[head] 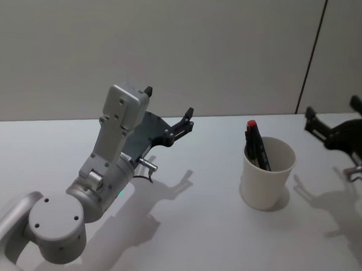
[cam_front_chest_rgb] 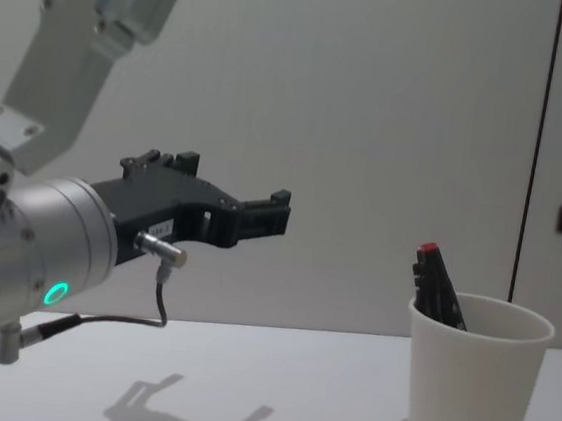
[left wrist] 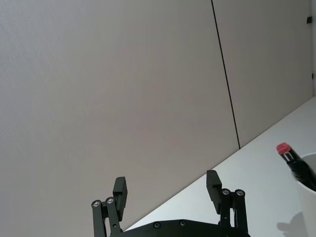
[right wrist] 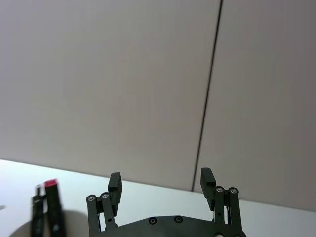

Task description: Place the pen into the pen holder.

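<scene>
Pincer positions, left to right: the left pincer [head: 169,111] hangs above the tabletop [head: 195,231], well to the left of the pen holder [head: 267,173], fingers spread apart and grasping nothing. In the left wrist view the left pincer [left wrist: 168,190] shows both black fingertips [left wrist: 120,187] with a clear gap between them; the pen's red cap [left wrist: 283,147] appears off to one side. The pen [head: 256,145] stands inside the pen holder, leaning against its near-left wall, red cap protruding above the rim. The right pincer [head: 338,116] is raised at the right edge of the head view, just right of the holder and apart from it, also released, with nothing between its fingers, as the right wrist view confirms [right wrist: 162,180].

Materials: the pen holder is a plain white tapered paper cup with a rolled rim [cam_front_chest_rgb: 481,314]. The pen [cam_front_chest_rgb: 439,282] has a dark body. Both pincers are matte black with visible screws; the left arm [head: 102,168] is silver-grey metal with rounded joints and a green indicator ring [cam_front_chest_rgb: 55,293].

Surface: smooth white tabletop carrying soft shadows. Behind it, a plain grey wall [head: 172,46] with one dark vertical seam [head: 311,57].
</scene>
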Action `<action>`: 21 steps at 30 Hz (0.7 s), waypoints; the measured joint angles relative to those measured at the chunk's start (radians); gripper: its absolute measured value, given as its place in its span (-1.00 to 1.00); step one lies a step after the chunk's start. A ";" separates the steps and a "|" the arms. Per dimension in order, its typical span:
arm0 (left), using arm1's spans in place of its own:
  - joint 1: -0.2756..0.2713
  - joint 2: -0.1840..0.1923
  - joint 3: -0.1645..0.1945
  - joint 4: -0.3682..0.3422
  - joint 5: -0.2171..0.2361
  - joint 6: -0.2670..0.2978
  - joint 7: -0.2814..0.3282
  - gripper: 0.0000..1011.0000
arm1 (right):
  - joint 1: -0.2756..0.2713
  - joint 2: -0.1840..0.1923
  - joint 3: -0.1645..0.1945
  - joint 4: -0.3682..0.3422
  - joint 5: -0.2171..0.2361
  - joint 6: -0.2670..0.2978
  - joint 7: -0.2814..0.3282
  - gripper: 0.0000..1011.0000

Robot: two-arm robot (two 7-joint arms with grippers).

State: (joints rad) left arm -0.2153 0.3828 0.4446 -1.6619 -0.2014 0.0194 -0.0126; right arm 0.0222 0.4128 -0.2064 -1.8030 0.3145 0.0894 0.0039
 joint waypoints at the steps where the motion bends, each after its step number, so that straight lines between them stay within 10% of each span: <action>1: -0.007 0.000 0.003 0.011 0.000 -0.002 0.000 0.98 | -0.003 -0.007 -0.002 0.003 -0.002 -0.005 0.006 0.98; 21: -0.022 -0.001 0.010 0.036 0.001 -0.006 0.002 0.98 | -0.037 -0.075 -0.019 0.037 -0.027 -0.055 0.063 0.98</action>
State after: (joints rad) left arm -0.2372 0.3820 0.4543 -1.6262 -0.2002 0.0134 -0.0108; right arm -0.0147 0.3376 -0.2258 -1.7661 0.2872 0.0341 0.0666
